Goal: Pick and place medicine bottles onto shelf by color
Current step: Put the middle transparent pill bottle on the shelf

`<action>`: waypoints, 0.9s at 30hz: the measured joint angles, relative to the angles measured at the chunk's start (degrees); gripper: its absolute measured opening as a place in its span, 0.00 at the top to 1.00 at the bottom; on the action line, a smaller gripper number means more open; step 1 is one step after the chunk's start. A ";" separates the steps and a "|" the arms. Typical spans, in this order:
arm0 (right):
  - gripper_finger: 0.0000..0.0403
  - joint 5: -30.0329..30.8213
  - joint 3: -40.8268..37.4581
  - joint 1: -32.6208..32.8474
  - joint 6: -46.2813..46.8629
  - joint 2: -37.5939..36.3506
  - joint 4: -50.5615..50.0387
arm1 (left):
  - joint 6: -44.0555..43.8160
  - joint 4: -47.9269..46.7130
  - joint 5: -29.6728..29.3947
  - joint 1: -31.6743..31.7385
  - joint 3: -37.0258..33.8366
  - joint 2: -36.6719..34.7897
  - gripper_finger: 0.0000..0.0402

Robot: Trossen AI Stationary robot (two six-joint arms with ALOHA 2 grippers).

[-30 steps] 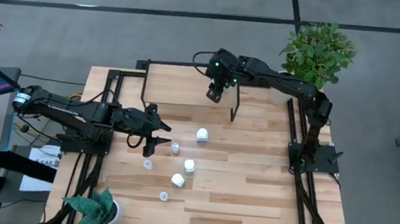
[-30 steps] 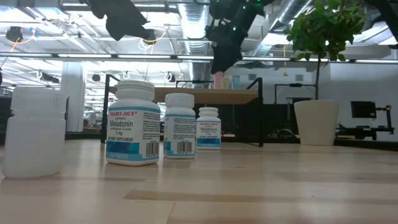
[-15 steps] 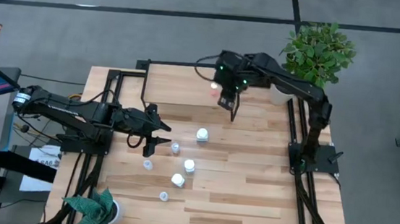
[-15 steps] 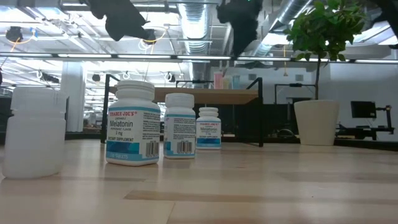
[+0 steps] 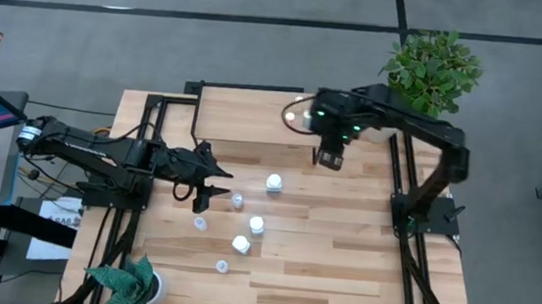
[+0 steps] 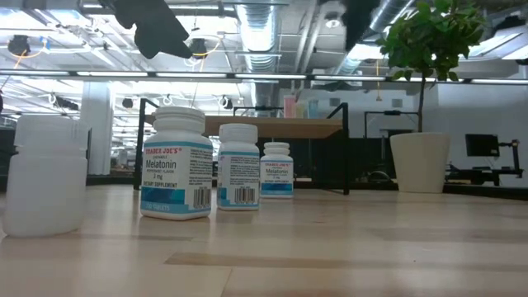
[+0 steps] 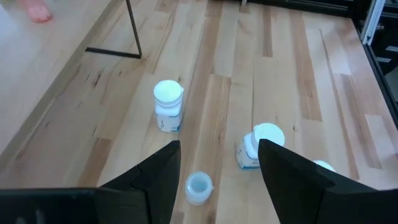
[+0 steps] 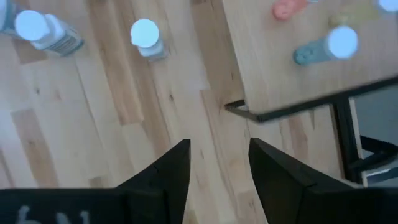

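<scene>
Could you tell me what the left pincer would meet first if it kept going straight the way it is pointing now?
Probably the small open-topped bottle: in the left wrist view it stands on the tabletop just ahead of the open left pincer, between its fingers. Depth is unclear, so the pincer might instead pass above it.

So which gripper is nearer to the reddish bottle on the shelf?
The right gripper is nearer, just beyond the shelf corner where the reddish bottle stands. The left gripper is farther off, over the table among white bottles.

Grey floor (image 5: 212, 39), potted plant (image 5: 432, 70)
</scene>
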 joint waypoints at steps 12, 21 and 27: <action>0.56 0.12 -24.22 13.52 17.08 -24.70 9.34 | 2.69 -7.18 10.43 -4.53 0.00 0.00 0.50; 0.56 5.98 -40.77 26.80 30.86 -36.15 21.50 | -9.06 -15.31 9.29 -14.74 0.00 0.00 0.50; 0.57 9.61 -44.53 31.09 34.90 -36.76 25.90 | -15.15 -23.55 7.14 -20.03 0.00 0.84 0.50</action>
